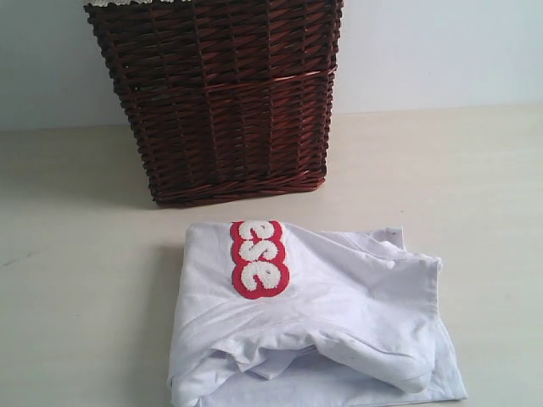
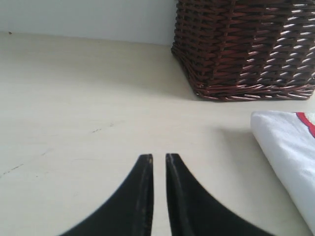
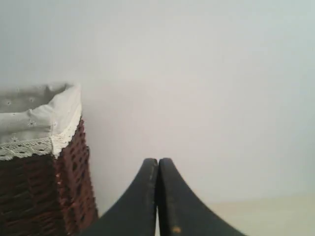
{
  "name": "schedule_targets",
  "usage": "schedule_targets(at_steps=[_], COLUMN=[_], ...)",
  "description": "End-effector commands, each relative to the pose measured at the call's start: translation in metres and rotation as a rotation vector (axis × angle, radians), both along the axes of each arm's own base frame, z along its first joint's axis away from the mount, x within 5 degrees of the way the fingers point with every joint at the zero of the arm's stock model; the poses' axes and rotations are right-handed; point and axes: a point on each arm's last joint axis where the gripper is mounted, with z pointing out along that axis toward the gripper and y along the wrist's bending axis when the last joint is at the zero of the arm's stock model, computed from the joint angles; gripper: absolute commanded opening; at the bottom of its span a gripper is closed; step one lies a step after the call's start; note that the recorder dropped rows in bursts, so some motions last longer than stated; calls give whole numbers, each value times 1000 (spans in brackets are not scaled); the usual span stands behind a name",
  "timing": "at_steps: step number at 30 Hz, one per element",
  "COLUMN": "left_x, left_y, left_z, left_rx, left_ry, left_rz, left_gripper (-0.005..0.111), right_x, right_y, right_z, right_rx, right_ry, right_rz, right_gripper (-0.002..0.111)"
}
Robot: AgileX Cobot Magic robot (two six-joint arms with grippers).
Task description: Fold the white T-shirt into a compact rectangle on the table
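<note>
The white T-shirt (image 1: 339, 314) lies folded into a rough, rumpled rectangle on the table (image 1: 76, 271), in front of the basket. Its fuzzy white letters with red outlines (image 1: 257, 259) face up near the far left corner. Neither gripper appears in the exterior view. In the left wrist view my left gripper (image 2: 159, 157) hovers well above bare table (image 2: 74, 98), its fingers a narrow slit apart with nothing between them; a folded edge of the T-shirt (image 2: 290, 147) lies off to one side, untouched. My right gripper (image 3: 158, 161) is shut and empty, pointing at the wall.
A dark brown wicker basket (image 1: 225, 102) stands at the back of the table, just behind the shirt. It also shows in the left wrist view, basket (image 2: 246, 49). The right wrist view shows the basket (image 3: 39, 191) with its white lace-trimmed lining (image 3: 44, 123). A pale wall rises behind.
</note>
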Motion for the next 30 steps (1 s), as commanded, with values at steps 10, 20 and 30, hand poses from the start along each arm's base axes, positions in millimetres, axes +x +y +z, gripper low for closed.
schedule_targets(at_steps=[10, 20, 30], left_x=[0, 0, 0], left_y=[0, 0, 0], left_z=[1, 1, 1], left_rx=[-4, -2, -2], left_ry=[-8, -8, -8], left_rz=[-4, -4, -4], left_gripper=[12, 12, 12], right_x=[-151, -147, -137], right_y=[-54, -53, -35], right_z=[-82, -93, -141], right_rx=[-117, -88, -83], right_ry=[-365, -291, 9], right_rz=[-208, -195, -62], right_gripper=[0, 0, 0])
